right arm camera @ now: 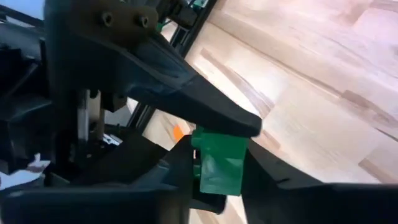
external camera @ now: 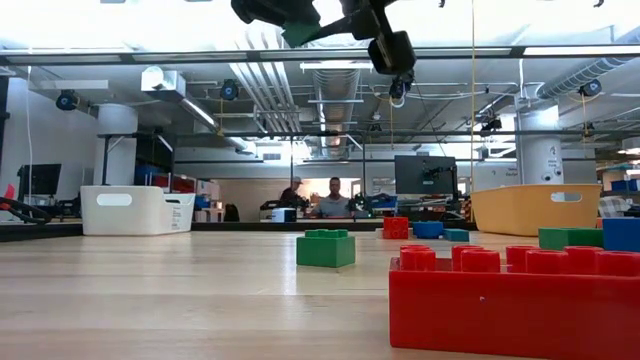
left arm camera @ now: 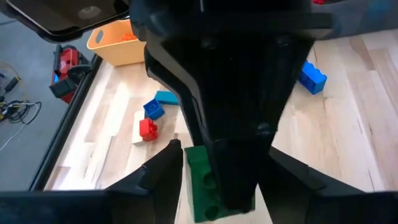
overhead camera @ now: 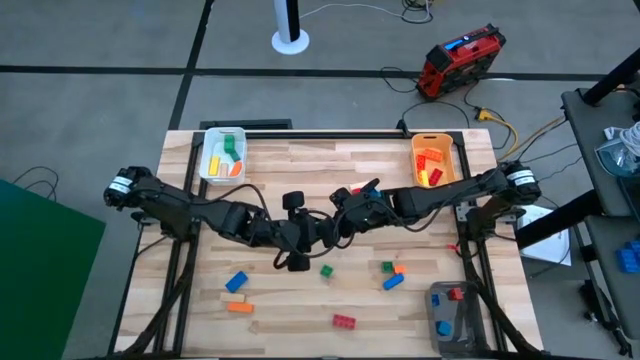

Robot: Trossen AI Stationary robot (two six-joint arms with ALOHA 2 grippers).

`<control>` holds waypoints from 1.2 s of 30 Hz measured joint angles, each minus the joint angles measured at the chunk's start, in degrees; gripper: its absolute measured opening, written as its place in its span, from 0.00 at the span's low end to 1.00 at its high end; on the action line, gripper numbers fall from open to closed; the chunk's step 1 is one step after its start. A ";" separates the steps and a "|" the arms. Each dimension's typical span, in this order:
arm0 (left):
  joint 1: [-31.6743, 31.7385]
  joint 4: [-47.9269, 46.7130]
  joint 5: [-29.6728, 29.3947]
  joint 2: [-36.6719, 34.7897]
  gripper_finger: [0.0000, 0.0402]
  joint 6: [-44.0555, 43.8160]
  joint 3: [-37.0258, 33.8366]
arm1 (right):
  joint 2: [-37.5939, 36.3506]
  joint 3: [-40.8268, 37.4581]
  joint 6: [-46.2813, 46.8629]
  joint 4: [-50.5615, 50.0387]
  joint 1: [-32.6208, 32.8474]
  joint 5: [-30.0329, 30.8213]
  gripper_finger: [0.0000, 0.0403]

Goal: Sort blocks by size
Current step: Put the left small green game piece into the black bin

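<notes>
Red and long, with a row of studs, one block [external camera: 515,300] lies nearer the table's front edge than the small green brick [external camera: 326,248]. High above that green brick, the right gripper [right arm camera: 221,182] pinches a glossy green block [right arm camera: 219,158] in mid-air. The left gripper [left arm camera: 221,190] meets it there, its fingers [left arm camera: 155,177] spread to either side. Pale wooden planks form the table [overhead camera: 300,165]. Beyond the green brick stand a white bin [external camera: 136,210] and an orange-yellow bin [external camera: 535,208], then a workshop with ceiling pipes and seated people [external camera: 330,203].
</notes>
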 joint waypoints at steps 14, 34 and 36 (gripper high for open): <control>0.12 -7.32 0.04 -1.41 0.51 -0.53 0.00 | -4.38 6.64 -4.97 -41.75 -0.30 -3.46 0.20; 0.46 -13.45 0.20 -1.55 0.51 -4.85 0.07 | -15.85 -7.07 37.97 -57.82 39.52 -15.12 0.20; 0.46 -13.49 0.20 -1.55 0.51 -5.11 0.07 | -15.67 -8.40 41.93 -56.76 41.98 -15.13 0.22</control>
